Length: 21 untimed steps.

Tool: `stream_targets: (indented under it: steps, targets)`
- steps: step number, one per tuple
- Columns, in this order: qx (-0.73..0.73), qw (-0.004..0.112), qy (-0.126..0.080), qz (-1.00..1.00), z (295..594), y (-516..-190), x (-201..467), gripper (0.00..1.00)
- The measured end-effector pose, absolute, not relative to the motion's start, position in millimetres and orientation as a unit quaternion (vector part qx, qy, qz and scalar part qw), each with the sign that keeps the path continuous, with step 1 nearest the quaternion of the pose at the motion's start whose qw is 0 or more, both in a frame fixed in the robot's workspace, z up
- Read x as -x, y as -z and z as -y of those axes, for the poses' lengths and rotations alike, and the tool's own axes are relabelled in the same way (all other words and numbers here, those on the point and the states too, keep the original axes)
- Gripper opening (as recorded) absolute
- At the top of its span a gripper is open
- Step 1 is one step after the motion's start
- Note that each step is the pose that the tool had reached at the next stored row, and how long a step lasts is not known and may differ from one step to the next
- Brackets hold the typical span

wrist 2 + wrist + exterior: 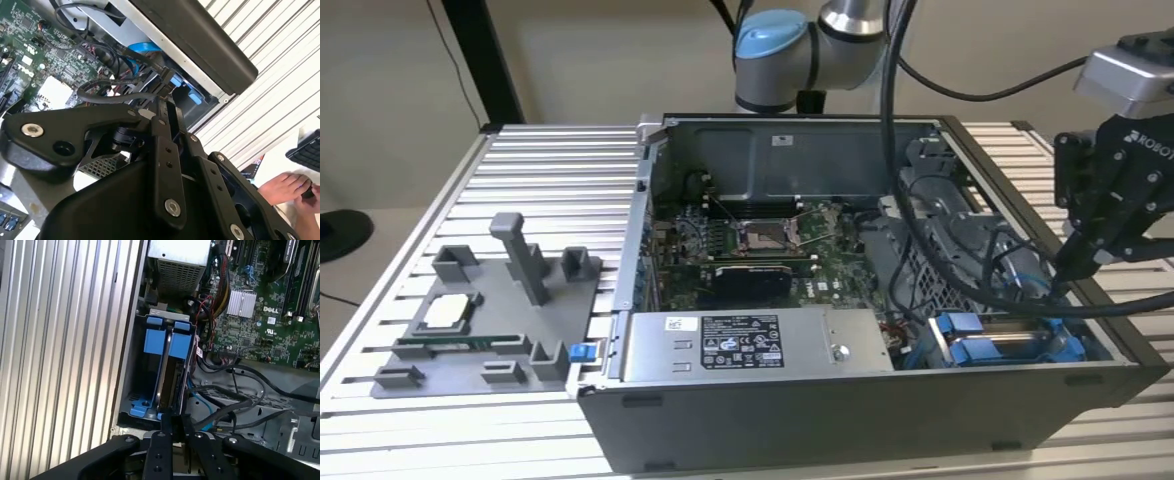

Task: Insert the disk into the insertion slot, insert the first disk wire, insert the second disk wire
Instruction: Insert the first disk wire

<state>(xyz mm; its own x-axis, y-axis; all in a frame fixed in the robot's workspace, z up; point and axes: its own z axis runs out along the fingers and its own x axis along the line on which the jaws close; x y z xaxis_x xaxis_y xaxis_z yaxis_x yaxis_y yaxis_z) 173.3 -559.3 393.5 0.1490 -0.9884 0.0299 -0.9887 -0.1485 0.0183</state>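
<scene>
Blue-framed disk (169,352) sits in the slot (131,375), at a corner of the case (854,420).
Hand (172,434) is closed on a black wire (172,419) plug, just beside the near end of the disk; the disk's long axis runs straight away from the hand, so I judge the plug lies in line with it.

We see an arm (821,60) of smooth grey round joints, 1 of them closed by a light-blue cap (767,38). Black cables (891,90) hang along it and loop over to a pale grey box (1131,72) at the wrist. The gripper (1070,262) is matt black, with white lettering on its side (we leave it unread). In the second wrist view it is built of flat black linkage plates (75,132) with rounded ends, pinned with bright silver screw heads (32,130).
</scene>
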Motion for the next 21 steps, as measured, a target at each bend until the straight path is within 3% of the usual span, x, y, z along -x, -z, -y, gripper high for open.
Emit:
stream_targets:
  steps: [17, 21]
  targets:
    - [-0.757, 0.041, 0.023, 0.651, 572, -392, -206, 0.0]
    - [-0.757, 0.056, 0.04, 0.65, 574, -391, -211, 0.0]
